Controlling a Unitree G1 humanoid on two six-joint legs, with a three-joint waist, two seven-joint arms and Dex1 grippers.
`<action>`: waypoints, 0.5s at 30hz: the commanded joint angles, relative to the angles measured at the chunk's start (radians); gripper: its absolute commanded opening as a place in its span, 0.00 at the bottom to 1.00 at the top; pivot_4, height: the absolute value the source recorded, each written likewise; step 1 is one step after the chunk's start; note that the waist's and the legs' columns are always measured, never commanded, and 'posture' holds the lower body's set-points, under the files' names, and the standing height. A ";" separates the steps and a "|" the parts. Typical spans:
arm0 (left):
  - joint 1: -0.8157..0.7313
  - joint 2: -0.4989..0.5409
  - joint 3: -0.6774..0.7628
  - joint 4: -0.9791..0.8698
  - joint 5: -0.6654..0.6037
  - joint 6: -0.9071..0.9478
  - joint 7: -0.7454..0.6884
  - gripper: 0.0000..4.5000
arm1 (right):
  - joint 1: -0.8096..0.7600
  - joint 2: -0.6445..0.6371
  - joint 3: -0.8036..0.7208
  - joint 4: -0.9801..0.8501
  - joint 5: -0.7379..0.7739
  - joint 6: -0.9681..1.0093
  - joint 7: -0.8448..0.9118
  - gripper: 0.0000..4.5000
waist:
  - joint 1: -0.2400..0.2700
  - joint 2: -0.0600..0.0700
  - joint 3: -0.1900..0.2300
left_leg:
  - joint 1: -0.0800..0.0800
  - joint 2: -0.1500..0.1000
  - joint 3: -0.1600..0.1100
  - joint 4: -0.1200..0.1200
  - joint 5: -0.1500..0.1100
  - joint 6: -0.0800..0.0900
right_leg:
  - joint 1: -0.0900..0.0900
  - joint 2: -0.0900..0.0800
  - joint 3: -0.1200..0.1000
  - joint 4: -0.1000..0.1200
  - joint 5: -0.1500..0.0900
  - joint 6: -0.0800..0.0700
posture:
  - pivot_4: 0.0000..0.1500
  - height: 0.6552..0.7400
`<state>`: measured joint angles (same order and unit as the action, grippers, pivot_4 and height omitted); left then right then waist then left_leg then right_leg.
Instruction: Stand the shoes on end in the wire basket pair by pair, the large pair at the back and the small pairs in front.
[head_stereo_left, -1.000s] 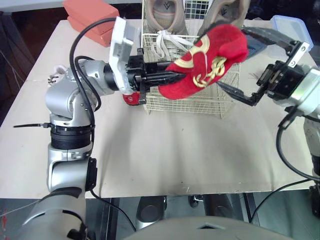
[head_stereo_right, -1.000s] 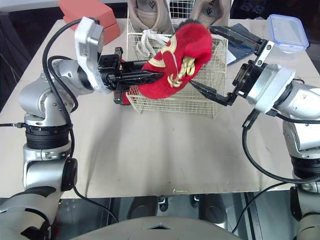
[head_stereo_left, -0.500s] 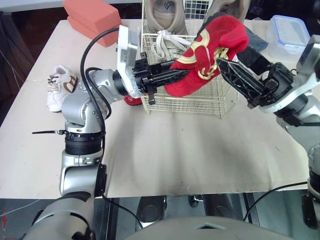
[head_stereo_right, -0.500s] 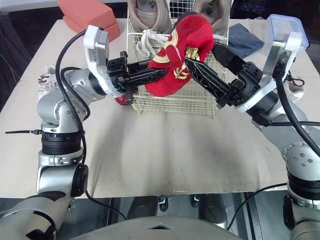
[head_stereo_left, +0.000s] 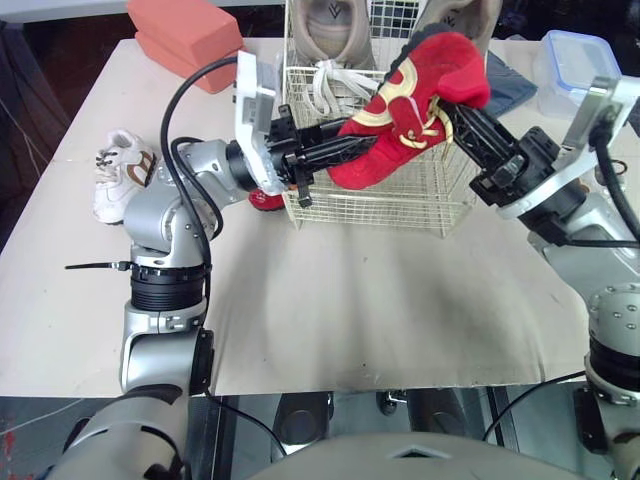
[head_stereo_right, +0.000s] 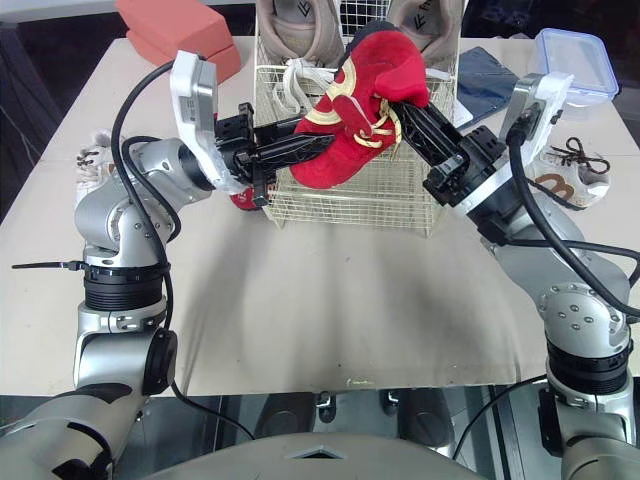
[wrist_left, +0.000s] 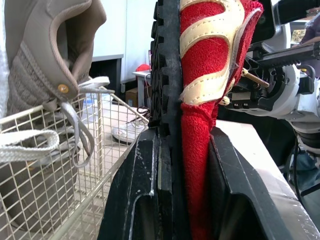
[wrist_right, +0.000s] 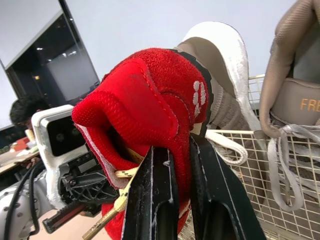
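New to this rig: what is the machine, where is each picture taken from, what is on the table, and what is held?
It is a humanoid robot with two arms, each ending in a black two-fingered gripper. The two wide pictures come from cameras on its head, looking down over a table. The two close ones come from cameras on its wrists. The left gripper and the right gripper are both shut on one red shoe, held above a wire basket. A large beige pair stands at the basket's back. Loose on the table lie a small white shoe, a brown-laced shoe, orange blocks and a lidded plastic box.
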<state>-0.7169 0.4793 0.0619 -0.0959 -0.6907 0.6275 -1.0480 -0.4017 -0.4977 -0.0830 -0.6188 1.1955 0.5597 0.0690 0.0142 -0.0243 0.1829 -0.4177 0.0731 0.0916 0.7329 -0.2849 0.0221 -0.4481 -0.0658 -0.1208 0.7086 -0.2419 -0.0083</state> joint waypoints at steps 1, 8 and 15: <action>-0.029 0.011 -0.019 -0.037 -0.024 0.030 -0.008 0.35 | -0.036 0.014 -0.001 -0.037 -0.008 0.001 -0.004 0.00 | 0.000 0.000 0.000 | 0.000 0.000 0.000 0.000 0.000 0.000 | 0.000 0.000 0.000 0.000 0.000 0.000 | 1.00 0.36; -0.036 0.025 -0.009 -0.034 0.054 -0.086 0.014 0.99 | -0.066 -0.006 -0.058 -0.041 -0.013 0.011 -0.015 0.00 | 0.000 0.000 0.000 | 0.000 0.000 0.000 -0.001 0.000 0.000 | 0.000 0.000 0.000 -0.001 0.000 0.000 | 1.00 0.36; -0.011 0.152 0.016 -0.158 0.031 -0.026 0.020 0.99 | -0.154 -0.050 -0.148 -0.029 -0.006 0.012 -0.097 0.00 | -0.001 0.000 0.000 | 0.000 0.000 0.001 -0.004 0.000 0.000 | -0.001 0.001 0.000 -0.003 0.000 0.000 | 1.00 0.36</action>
<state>-0.7268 0.6059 0.0435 -0.1828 -0.6330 0.5840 -1.0351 -0.5184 -0.5354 -0.1855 -0.6183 1.1767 0.5848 -0.0045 0.0128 -0.0242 0.1830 -0.4181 0.0732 0.0921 0.7284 -0.2848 0.0219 -0.4493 -0.0652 -0.1205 0.7052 -0.2416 -0.0089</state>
